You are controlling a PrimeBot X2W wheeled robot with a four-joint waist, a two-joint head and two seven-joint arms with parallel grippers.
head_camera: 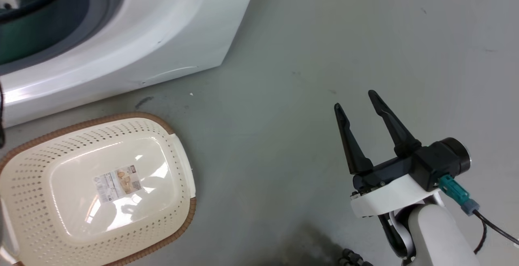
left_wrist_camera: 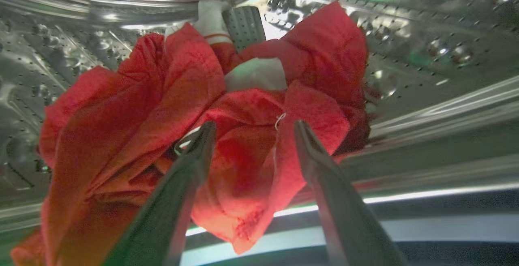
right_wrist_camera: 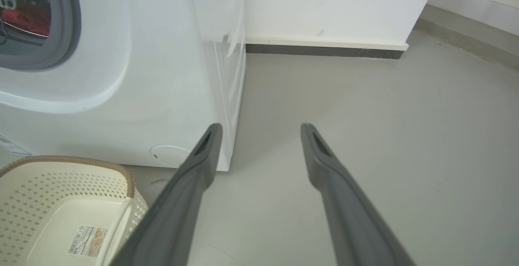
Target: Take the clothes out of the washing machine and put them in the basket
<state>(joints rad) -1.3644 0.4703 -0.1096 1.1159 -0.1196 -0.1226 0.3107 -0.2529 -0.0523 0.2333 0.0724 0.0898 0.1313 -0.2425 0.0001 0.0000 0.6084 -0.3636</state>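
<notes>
Clothes [left_wrist_camera: 121, 108]: bright red heap with white patches, lying inside the perforated steel drum [left_wrist_camera: 425, 55].
Left tool [left_wrist_camera: 254, 124]: inside the drum, fingers spread apart and pointed into the heap; a red fold lies between the tips, contact not determinable.
Washing machine [head_camera: 162, 35]: white front-loader, grey-rimmed porthole uncovered, standing on the grey floor [head_camera: 316, 47].
Basket [head_camera: 36, 148]: cream, brown-rimmed, on the floor just before the machine; paper label [head_camera: 117, 184] visible on its base.
Right tool [head_camera: 354, 99]: fingers spread apart, gripping nothing, over the floor, well apart from the basket.

red clothes [left_wrist_camera: 134, 108], cream basket [head_camera: 36, 164], brown rim
</notes>
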